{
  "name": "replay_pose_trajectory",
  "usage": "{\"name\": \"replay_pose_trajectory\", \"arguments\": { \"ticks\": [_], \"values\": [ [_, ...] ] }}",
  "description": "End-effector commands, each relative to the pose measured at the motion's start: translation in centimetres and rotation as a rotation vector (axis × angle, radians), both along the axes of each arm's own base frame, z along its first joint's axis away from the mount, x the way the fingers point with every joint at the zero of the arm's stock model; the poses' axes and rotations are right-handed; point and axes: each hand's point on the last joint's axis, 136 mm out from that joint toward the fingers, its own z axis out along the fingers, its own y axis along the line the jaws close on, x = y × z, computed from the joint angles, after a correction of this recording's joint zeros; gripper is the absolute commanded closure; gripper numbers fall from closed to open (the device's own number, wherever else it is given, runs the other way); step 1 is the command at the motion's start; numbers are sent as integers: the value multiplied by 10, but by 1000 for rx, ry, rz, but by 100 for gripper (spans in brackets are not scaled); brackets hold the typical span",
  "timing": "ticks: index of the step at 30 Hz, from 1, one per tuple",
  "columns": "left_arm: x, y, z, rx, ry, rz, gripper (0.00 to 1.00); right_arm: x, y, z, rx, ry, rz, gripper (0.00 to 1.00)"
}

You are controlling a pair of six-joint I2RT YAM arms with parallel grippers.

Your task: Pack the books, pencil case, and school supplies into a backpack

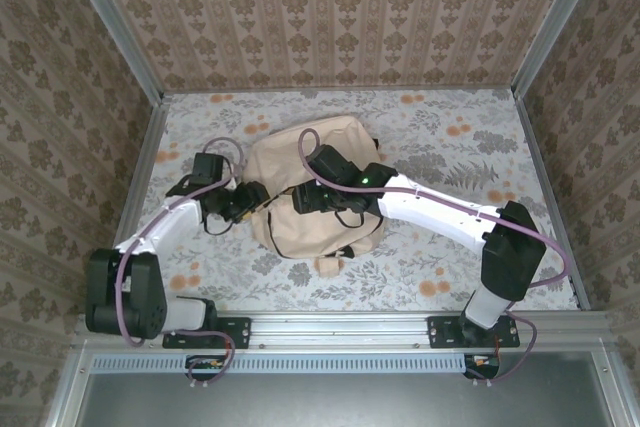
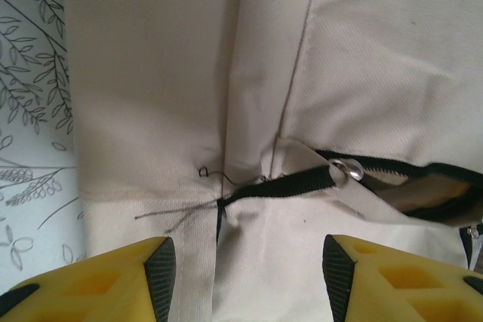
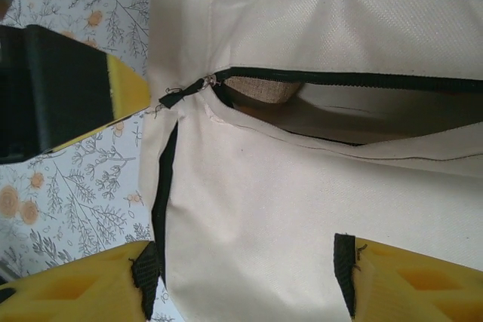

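The cream-beige backpack (image 1: 290,152) lies flat in the middle of the table. My left gripper (image 1: 248,203) is at its left edge and open (image 2: 247,277), its pads apart over the fabric (image 2: 151,73), just short of the black zipper tape (image 2: 287,185) and metal pull ring (image 2: 347,170). My right gripper (image 1: 320,197) hangs over the pack's middle, also open (image 3: 245,269), with flat fabric (image 3: 302,209) under it. The zipper mouth (image 3: 339,103) gapes a little beyond it. A brown woven item, likely the pencil case, shows inside it; the books and school supplies are out of view.
The floral tablecloth (image 1: 450,147) stretches free on all sides of the pack. Wallpapered walls (image 1: 330,17) close in the back and both sides. A small beige tab (image 1: 330,265) sticks out at the pack's near edge. The left finger (image 3: 124,92) shows in the right wrist view.
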Motion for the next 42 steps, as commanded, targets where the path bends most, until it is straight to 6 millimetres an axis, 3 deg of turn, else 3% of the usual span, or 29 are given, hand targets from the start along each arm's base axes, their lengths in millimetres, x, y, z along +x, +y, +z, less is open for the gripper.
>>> {"name": "replay_pose_trajectory", "arguments": {
  "ticks": [1, 12, 19, 28, 37, 42],
  "values": [
    [17, -14, 10, -78, -28, 6, 44, 3, -7, 11, -32, -31, -6, 34],
    [35, -37, 9, -153, 5, 7, 48, 2, -19, 15, -26, -48, -39, 34],
    [48, -46, 35, -166, -88, -28, 57, 4, -26, 16, -28, -56, -58, 34],
    [71, -72, 40, -224, -102, -76, 58, 5, -33, 15, -44, -63, -70, 34],
    [73, -95, 74, -364, -123, -131, 57, 8, -37, 6, -93, -80, -63, 37],
    [71, -94, 77, -354, -114, -155, 53, 10, -38, 9, -68, -96, -87, 37]
  ]
}}
